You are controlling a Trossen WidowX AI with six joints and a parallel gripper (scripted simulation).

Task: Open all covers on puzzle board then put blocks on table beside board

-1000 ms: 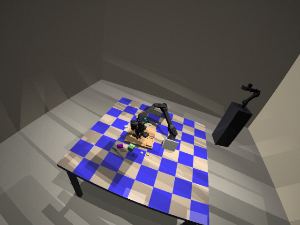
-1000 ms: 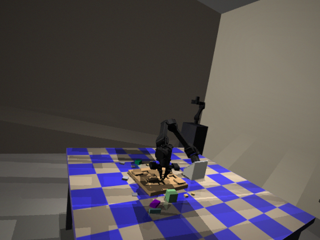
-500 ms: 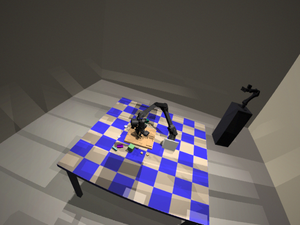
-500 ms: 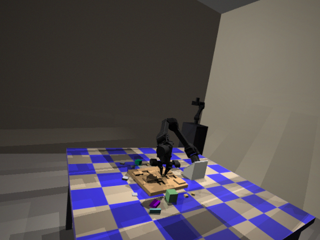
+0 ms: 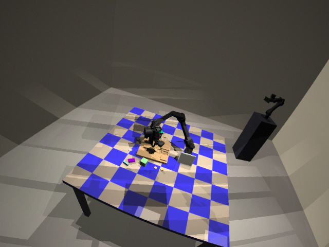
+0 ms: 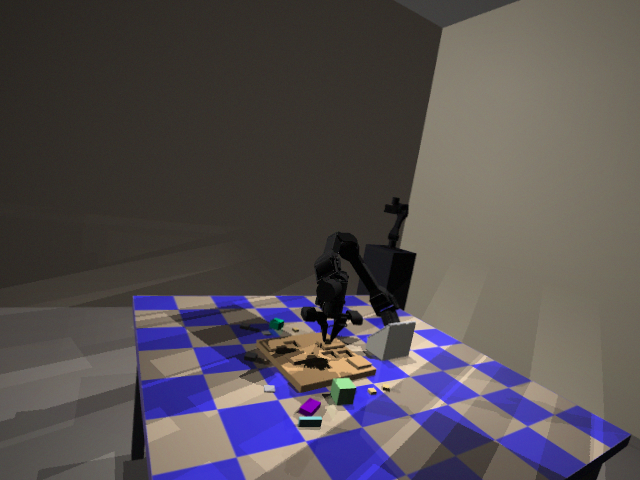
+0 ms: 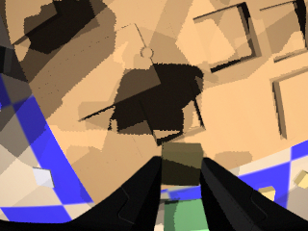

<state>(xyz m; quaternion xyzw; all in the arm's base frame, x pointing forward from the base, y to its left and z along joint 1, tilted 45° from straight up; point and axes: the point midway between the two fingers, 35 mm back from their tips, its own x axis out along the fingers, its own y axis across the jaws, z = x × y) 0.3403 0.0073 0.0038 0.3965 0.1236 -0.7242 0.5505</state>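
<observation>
Dim room, dark back wall, lighter right wall, streaky light and hard shadows across floor and bench (image 5: 177, 187) (image 6: 268, 428), jagged near-black shadow patches in wrist view, small items slightly soft, light source unseen.

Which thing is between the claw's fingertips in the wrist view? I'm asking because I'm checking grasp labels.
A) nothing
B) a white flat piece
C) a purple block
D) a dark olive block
D: in the wrist view, a dark olive block sits between the two black fingertips of the claw, above the light wooden puzzle board.
</observation>
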